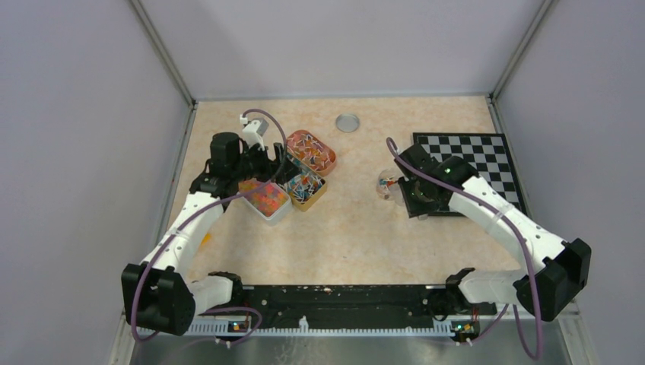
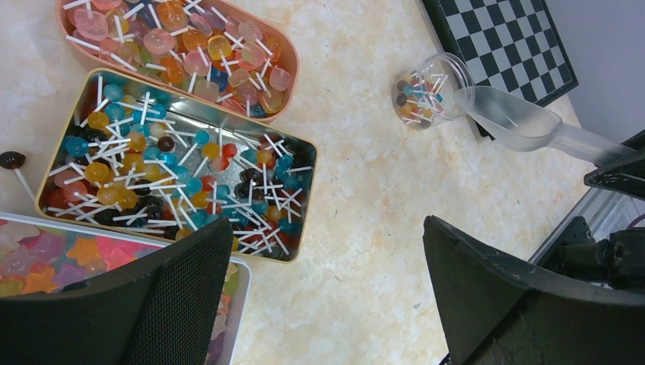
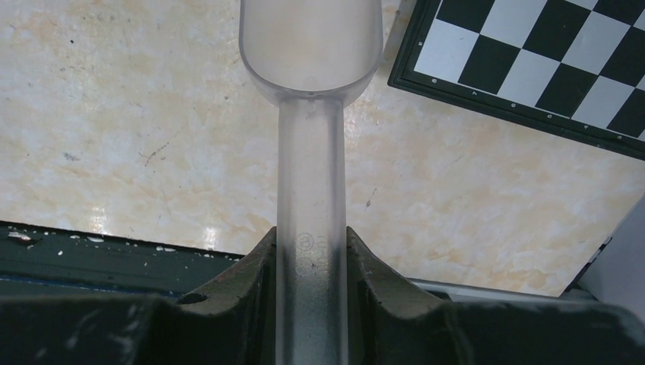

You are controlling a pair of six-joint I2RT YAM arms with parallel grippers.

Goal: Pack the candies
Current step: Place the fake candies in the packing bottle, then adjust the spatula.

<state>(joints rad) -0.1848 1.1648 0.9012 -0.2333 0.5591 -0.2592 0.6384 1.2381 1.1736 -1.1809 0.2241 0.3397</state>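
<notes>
Chessboard (image 1: 479,156) at the right; round grey lid (image 1: 347,122) well apart, leftward

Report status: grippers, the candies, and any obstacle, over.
Left gripper open over the tins. Right gripper shut on empty scoop, at jar mouth. Lollipops in jar. Nothing in the way.

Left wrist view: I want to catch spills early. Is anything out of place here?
Yes: one dark lollipop lies loose on the table, just outside the tin's left end in that view, apart from the rest. It was likely dropped. The scoop in the right gripper looks empty.
</notes>
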